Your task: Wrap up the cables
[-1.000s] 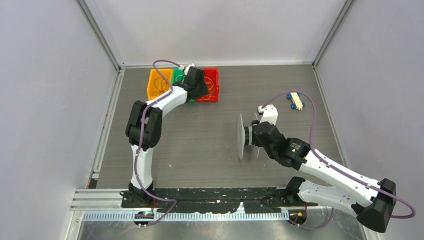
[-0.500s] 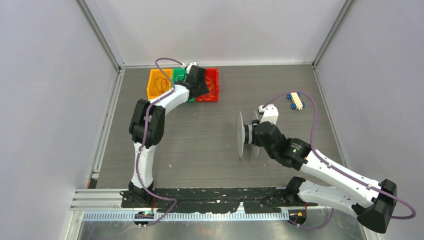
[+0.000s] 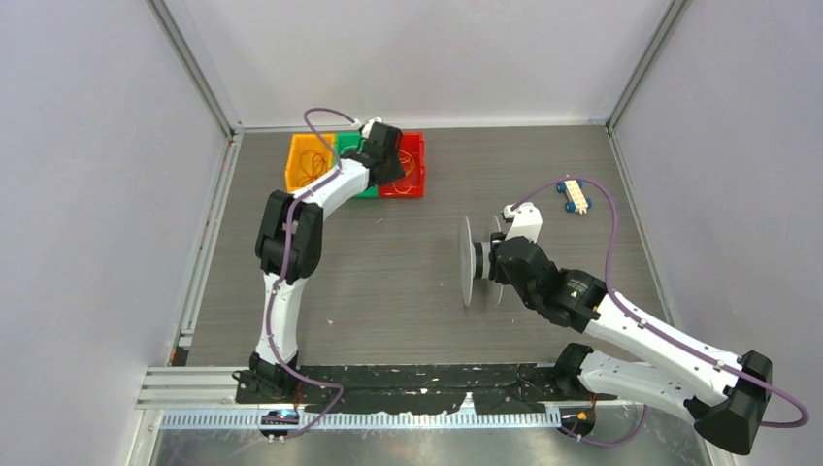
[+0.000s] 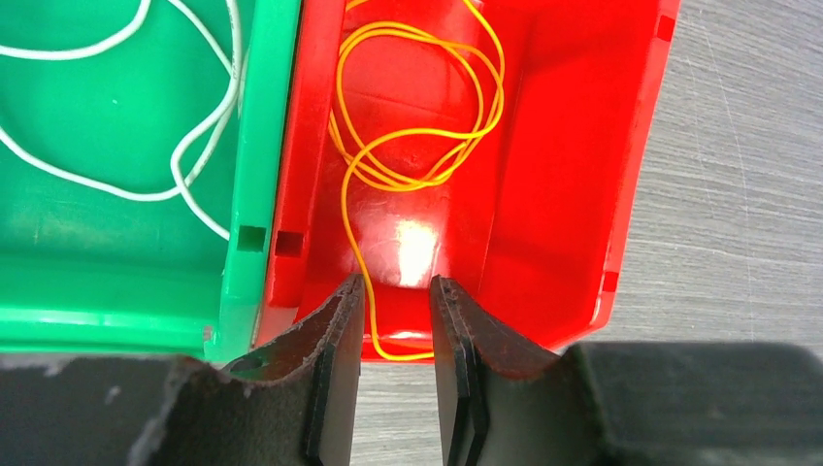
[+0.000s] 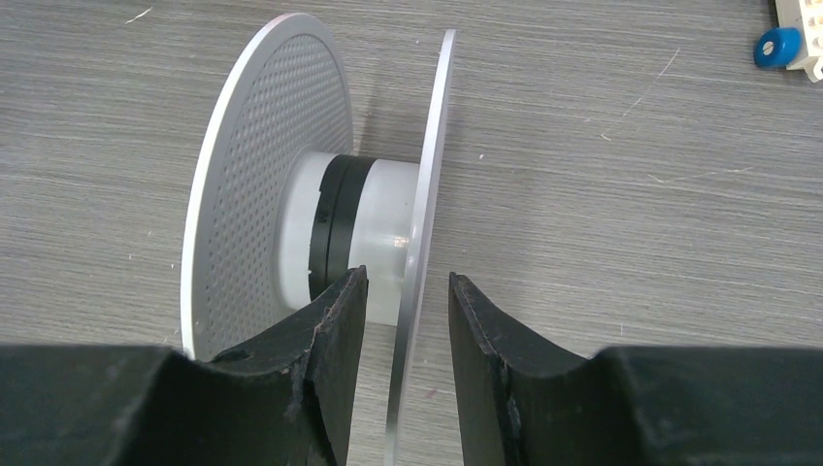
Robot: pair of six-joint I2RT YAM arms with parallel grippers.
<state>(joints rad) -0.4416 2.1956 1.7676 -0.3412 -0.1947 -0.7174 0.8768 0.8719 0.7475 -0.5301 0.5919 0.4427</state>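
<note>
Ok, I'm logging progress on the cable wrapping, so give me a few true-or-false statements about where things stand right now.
1. The yellow wire lies in the red bin. True.
2. The white wire shares that bin. False: it is in the green bin.
3. The right gripper straddles one flange of the spool, jaws open. True.
4. Wire is already wound on the spool. False: its core is bare.
5. The left gripper is shut on the yellow wire. False: it is open, over the red bin.

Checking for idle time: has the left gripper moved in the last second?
Yes: the left gripper crept slightly toward the red bin's far end, top view.
</note>
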